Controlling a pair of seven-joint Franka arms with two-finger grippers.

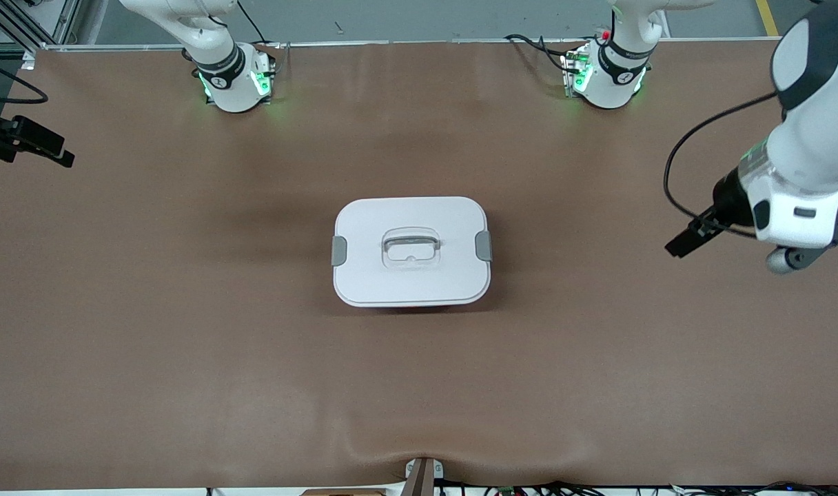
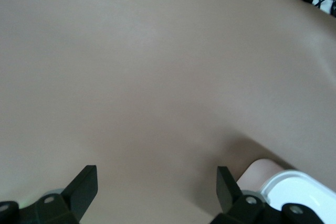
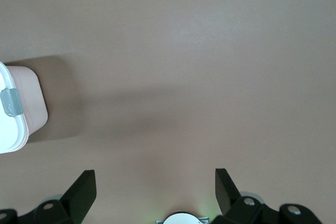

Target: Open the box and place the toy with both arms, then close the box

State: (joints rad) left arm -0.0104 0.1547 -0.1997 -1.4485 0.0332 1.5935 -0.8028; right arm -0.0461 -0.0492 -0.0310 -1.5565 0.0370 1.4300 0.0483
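One box [image 1: 412,251] at the middle of the brown table [image 1: 185,344], white lid on, two grey clips latched, one left pincer [image 2: 157,187] fingers apart above table beside box, one right pincer [image 3: 155,187] fingers apart likewise.

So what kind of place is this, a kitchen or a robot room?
Probably a robot lab: two white arms bolted to a brown table, camera gear and cables at its edges, and just one lidded box set out for practice.
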